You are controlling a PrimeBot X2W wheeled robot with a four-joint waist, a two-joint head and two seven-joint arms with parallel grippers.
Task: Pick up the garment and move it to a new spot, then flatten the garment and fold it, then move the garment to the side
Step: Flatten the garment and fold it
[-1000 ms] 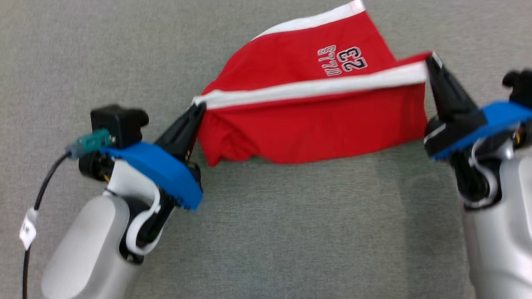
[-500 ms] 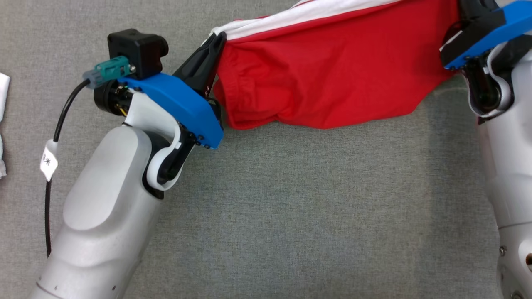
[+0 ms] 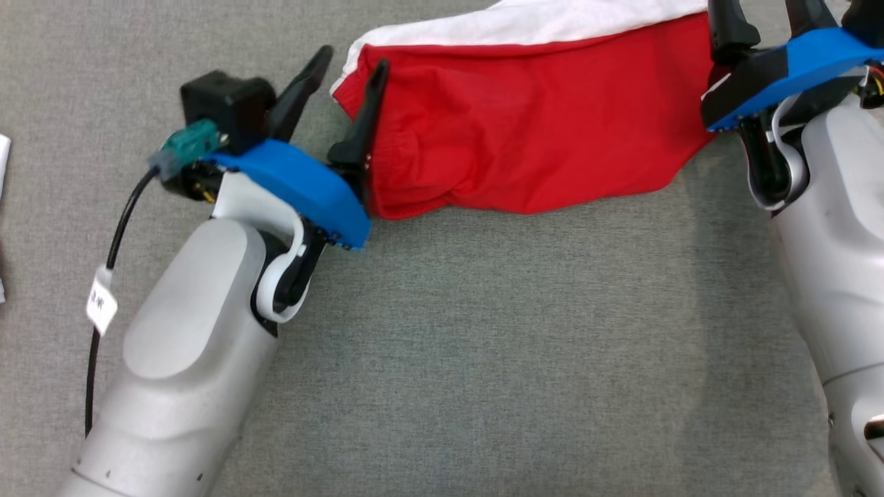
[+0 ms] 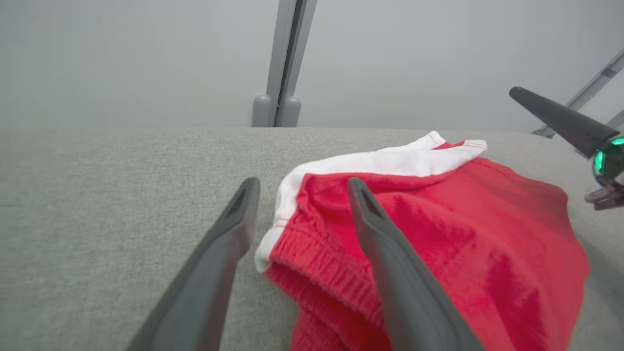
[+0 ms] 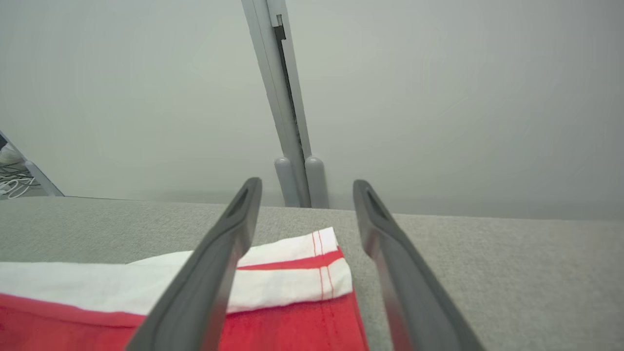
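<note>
The garment, red shorts with a white side stripe, lies folded on the grey surface near the top of the head view. My left gripper is open, its fingers either side of the garment's left end at the elastic waistband. My right gripper is open too, straddling the right corner, with its fingertips cut off by the frame's top. In the right wrist view my right gripper hangs just above the white-striped corner, not touching it. The left wrist view has my left gripper with one finger over the red cloth.
The grey fabric surface spreads wide toward me. A white object sits at the far left edge. Beyond the surface's far edge stands a pale metal post. A black cable runs along my left arm.
Both grippers have opened and let go of the garment's ends. The garment, held stretched and lifted before, now rests on the surface. The camera view has also shifted.
</note>
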